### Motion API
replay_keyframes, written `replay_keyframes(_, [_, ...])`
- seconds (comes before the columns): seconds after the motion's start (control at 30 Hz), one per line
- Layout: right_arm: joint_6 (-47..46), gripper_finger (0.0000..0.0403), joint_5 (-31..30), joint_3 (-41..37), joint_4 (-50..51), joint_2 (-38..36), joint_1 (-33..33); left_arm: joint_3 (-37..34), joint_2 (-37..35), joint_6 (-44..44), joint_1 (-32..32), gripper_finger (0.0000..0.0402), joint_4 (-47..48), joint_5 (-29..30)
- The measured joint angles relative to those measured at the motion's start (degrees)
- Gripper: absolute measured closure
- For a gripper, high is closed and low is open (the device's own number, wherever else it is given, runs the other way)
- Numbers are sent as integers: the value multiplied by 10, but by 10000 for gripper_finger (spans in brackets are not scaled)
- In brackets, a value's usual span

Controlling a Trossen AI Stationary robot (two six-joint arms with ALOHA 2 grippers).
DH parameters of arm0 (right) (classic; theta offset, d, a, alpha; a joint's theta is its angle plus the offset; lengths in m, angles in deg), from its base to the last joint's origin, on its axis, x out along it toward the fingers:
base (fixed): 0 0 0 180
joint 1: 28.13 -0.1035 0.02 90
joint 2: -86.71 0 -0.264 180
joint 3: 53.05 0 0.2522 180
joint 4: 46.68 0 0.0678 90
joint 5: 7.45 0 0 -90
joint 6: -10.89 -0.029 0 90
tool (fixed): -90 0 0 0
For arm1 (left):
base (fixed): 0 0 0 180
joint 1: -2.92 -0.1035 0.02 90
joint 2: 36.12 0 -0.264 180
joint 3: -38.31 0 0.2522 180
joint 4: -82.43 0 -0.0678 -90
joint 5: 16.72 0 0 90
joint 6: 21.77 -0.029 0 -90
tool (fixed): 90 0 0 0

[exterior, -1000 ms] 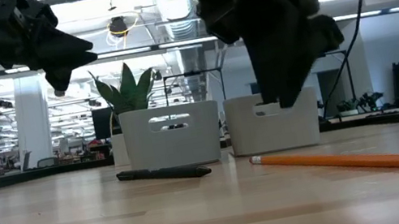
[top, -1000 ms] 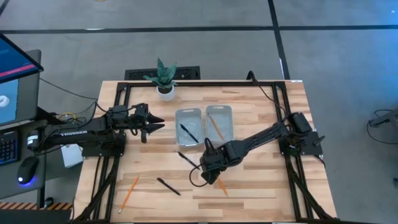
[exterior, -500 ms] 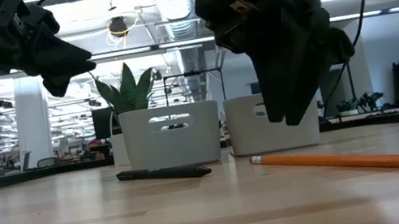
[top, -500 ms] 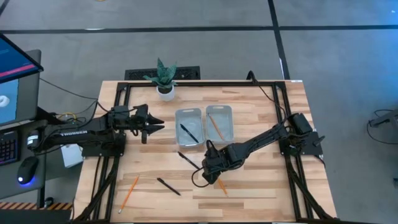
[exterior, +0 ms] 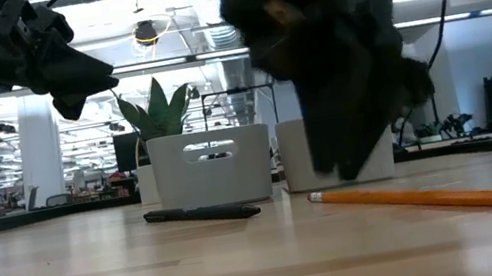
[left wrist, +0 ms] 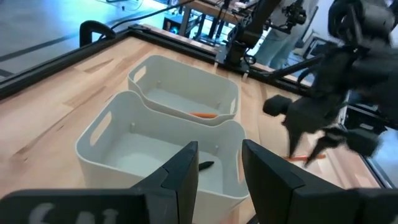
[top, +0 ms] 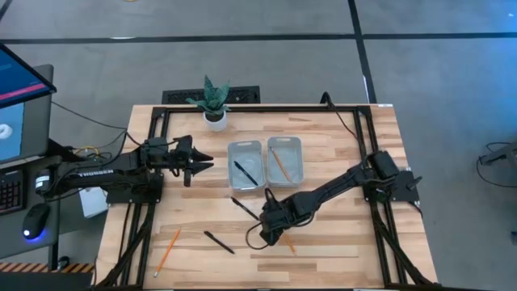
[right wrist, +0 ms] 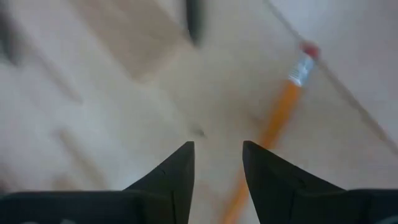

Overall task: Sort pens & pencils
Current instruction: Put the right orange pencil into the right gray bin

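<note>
An orange pencil (right wrist: pixel 278 118) lies flat on the wood just below my right gripper (right wrist: pixel 217 155), which points steeply down, open and empty, above the pencil's far part. In the high view this pencil (top: pixel 287 243) pokes out beside the gripper (top: pixel 271 232). Another pencil (top: pixel 167 250) and a black pen (top: pixel 218 242) lie near the front left. A second pen (top: pixel 245 208) lies before the bins. My left gripper (top: pixel 202 166) hovers open, left of the bins. The left bin (top: pixel 245 164) holds a pen, the right bin (top: pixel 284 159) a pencil.
A potted plant (top: pixel 214 103) stands at the table's far edge behind the bins. The black frame rails (top: pixel 153 202) run along both table sides. Bare wood stretches right of the pencil and along the near edge.
My right gripper has sunk toward the table and drifted a little toward the near edge, closing in over the orange pencil. Its fingers keep about the same gap. The pens and pencils lie where they were.
</note>
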Motion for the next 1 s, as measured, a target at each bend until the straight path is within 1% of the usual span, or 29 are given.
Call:
replay_keyframes(0.03, [-3,248,0,-3,12,3,-2,0,0,0,0,287,-1,0])
replay_keyframes(0.1, [-8,251,-2,3,8,17,-5,0,0,0,0,287,4,1])
replay_keyframes(0.23, [-6,261,-6,8,14,23,-8,0,0,10,0,287,7,1])
replay_keyframes(0.4, [-1,271,-15,7,13,19,-7,0,0,11,0,287,10,1])
replay_keyframes(0.63, [0,274,-21,7,20,19,-7,0,0,11,0,287,9,1])
replay_keyframes(0.77, [0,273,-61,5,40,2,-6,0,0,11,0,287,10,1])
replay_keyframes(0.9, [0,275,-98,7,104,-36,1,0,0,11,0,287,14,1])
replay_keyframes(1.0, [-3,275,-130,6,206,-56,8,0,0,11,0,287,16,1])
